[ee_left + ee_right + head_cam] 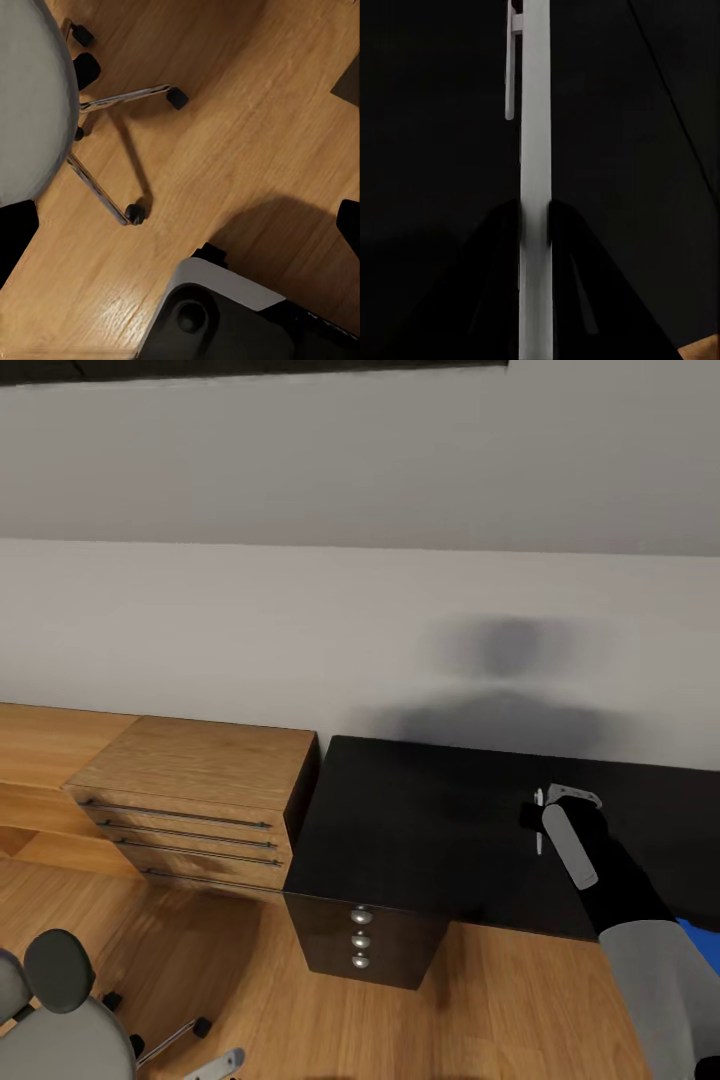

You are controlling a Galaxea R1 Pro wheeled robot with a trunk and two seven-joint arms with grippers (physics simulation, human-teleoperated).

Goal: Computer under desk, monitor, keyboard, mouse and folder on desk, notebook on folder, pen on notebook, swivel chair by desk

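My right gripper [541,816] hangs over the right part of the glossy black desk [420,830], shut on the thin white pen [538,838]. In the right wrist view the pen [535,112] runs straight out between the two black fingers [502,232] of the gripper [534,225], with the dark desk top [435,112] behind it. I cannot tell whether the pen touches the desk. The swivel chair [60,1020] stands on the floor at the lower left. Its grey seat [30,97] and chrome base [112,97] lie below my open left gripper [180,229].
A light wooden drawer chest [200,790] stands against the wall left of the desk. A black drawer unit with silver knobs [365,940] sits under the desk's left end. A bright blue patch [703,945] shows beside my right forearm. My own base [225,315] stands on the wooden floor [247,112].
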